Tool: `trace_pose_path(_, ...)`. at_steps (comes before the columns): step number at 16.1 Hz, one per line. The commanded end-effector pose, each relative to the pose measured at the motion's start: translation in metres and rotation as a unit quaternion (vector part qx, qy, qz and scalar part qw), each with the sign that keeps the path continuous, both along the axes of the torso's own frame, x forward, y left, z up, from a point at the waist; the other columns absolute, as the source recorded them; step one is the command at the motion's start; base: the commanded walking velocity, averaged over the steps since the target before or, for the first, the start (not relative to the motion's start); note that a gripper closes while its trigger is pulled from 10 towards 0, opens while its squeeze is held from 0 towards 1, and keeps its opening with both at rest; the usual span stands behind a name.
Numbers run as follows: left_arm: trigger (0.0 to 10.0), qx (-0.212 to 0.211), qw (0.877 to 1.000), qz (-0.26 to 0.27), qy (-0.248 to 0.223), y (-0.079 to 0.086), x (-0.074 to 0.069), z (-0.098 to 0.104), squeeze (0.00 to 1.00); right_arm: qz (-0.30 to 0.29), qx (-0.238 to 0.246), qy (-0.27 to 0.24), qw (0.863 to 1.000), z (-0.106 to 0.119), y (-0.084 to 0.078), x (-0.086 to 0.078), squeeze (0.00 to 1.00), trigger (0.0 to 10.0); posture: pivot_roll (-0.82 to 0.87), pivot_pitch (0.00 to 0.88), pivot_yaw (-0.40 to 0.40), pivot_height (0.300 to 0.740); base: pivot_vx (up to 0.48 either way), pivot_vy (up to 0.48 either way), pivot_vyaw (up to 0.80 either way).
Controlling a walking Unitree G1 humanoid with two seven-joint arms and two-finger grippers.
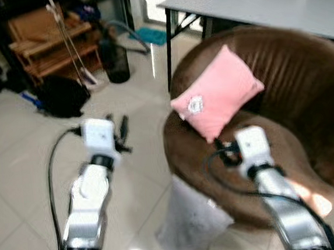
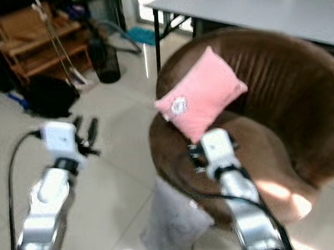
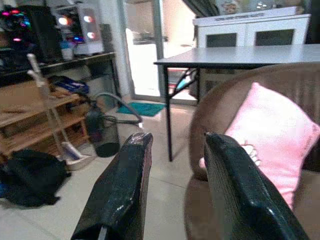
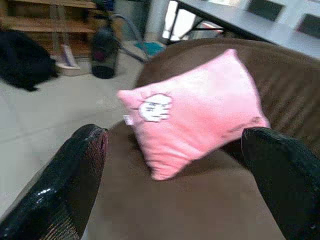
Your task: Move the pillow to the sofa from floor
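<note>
The right claw (image 4: 175, 165) hangs just above the front of the seat with its two fingers spread wide and nothing between them; it looks released, as it would be once its load has been let go. Straight ahead of it, framed by the two fingers, the pink pillow (image 1: 217, 93) lies on the brown sofa (image 1: 304, 89), one corner down on the seat cushion and its upper edge leaning against the curved backrest, so it sits tilted, not flat. The white patch on its face points out toward the robot. Claw and pillow are near but apart. Judging by this, the pink pillow is already where the task wants it.

The left claw (image 1: 118, 131) is held up over the tiled floor (image 1: 19, 173) to the left of the sofa, its fingers parted with a gap between them and empty; it seems to be simply raised out of the way.

Against the sofa's front, low between the two arms, a pale grey-white pillow (image 1: 189, 216) lies on the floor. Behind the sofa stands a grey tabletop (image 1: 250, 3); a wooden shelf (image 1: 49, 47) and a black bag (image 1: 62, 96) sit well off to the left.
</note>
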State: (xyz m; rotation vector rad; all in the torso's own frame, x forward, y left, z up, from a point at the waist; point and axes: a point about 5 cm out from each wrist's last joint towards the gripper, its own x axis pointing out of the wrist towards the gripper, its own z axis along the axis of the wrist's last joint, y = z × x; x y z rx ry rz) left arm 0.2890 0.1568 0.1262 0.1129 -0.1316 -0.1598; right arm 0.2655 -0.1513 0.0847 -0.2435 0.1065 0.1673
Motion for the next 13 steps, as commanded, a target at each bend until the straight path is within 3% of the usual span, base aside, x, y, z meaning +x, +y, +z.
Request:
trace_pose_path(1,10.0,0.007,1.000,0.010,0.001,0.009,-0.001,-0.001,0.00,0.011,0.009,-0.005,1.000,0.005,0.007,0.000,0.00,10.0,-0.04,0.012,0.011,0.728,0.000,0.000,0.00)
trace_pose_path(13,10.0,0.034,0.999,-0.019,0.009,0.008,-0.010,-0.012,0.00,0.020,0.010,-0.005,1.000,0.007,0.012,-0.004,0.00,10.0,-0.04,0.000,0.008,0.608,0.000,0.000,0.00)
